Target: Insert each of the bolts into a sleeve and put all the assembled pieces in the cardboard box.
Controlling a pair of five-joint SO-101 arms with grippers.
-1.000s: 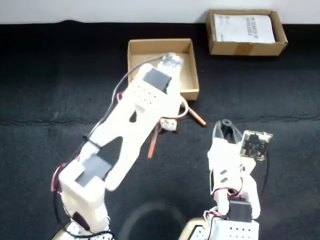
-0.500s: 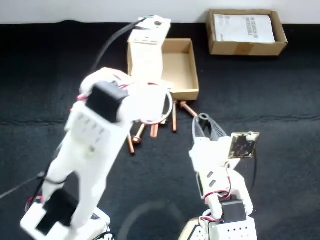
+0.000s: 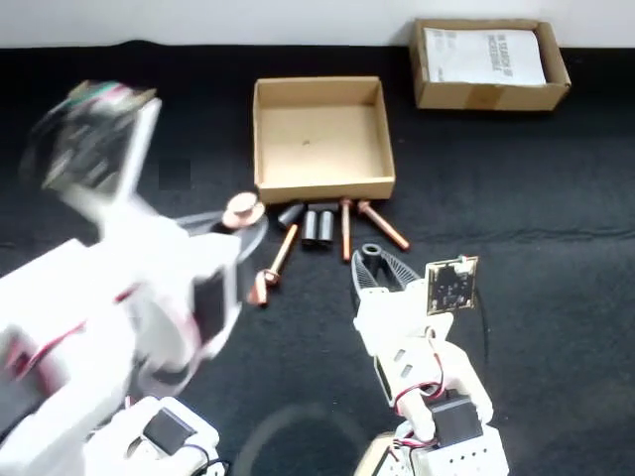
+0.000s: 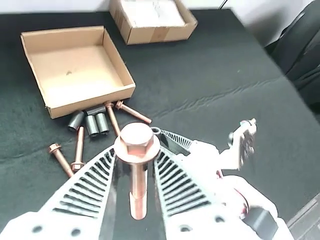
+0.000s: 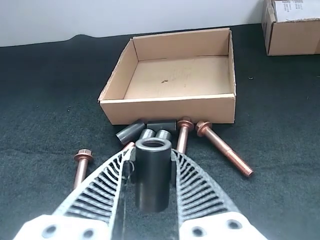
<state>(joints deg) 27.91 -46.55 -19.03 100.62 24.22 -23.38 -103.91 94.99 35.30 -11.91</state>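
**High view.** The left arm (image 3: 109, 288) stood raised over the left part of the table (image 3: 556, 297). It carried a bolt (image 3: 242, 210) whose head showed just off the front left corner of the cardboard box (image 3: 322, 186). The right arm (image 3: 417, 347) sat low at front centre. Its right gripper (image 3: 373, 258) pointed toward the box and stopped short of the loose bolts (image 3: 344, 230) and loose sleeves (image 3: 317, 224), which lay just in front of the box wall. No assembled piece lay in the box. A second box (image 3: 491, 91) stood well apart at the far right.

**Left wrist view.** The left gripper (image 4: 136, 151) had its fingers drawn in narrowly on the bolt, clamping it just under the flanged head. The shank ran down between the fingers, away from the camera.

**Right wrist view.** The right gripper's fingers were closed on a dark sleeve (image 5: 152, 185). The sleeve sat between the fingertips with its open bore exposed at the far end.

**Step in hand.** Judged from these poses, this was the first insertion, with one part held in each gripper and nothing yet joined. The next move probably called for bringing the two grippers together. The bolt would have to be turned until its free shank end faced the sleeve bore on a common axis, then fed in. A small angular error would likely jam the shank on the sleeve rim.
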